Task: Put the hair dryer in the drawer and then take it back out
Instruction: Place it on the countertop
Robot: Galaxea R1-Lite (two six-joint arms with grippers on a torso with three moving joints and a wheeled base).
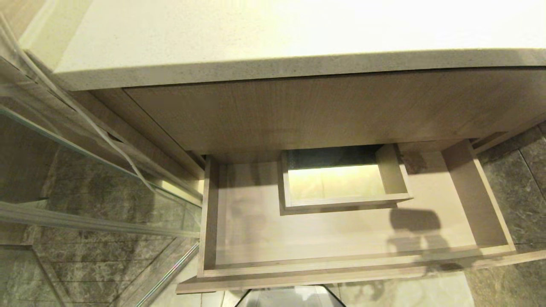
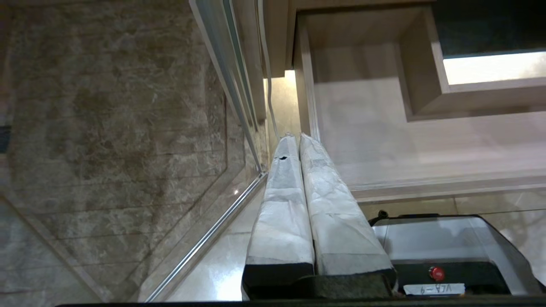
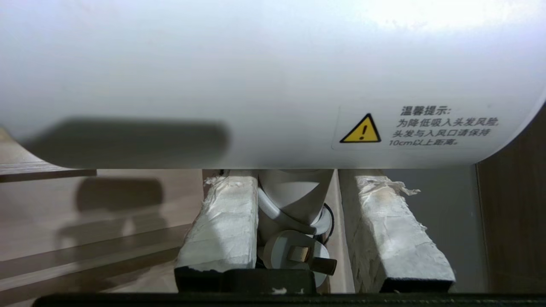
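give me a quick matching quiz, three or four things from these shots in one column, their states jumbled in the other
Things:
1. white short-barrelled hair dryer
2. wide beige wood-grain drawer
3. left hand
4. right hand

States:
A. pulled open, nothing lying inside
B. fingers pressed together, holding nothing
C. gripped by its handle
D. closed round a white handle

Pairs: 1-C, 2-A, 3-B, 4-D

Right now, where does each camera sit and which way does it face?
Head: high up, looking down into the open, empty drawer; no arm shows.
Left wrist: beside the drawer, facing it past the shut left gripper.
Right wrist: behind the right gripper, clamped on the hair dryer.
Shared: head and left wrist views both show the drawer's boxed cutout.
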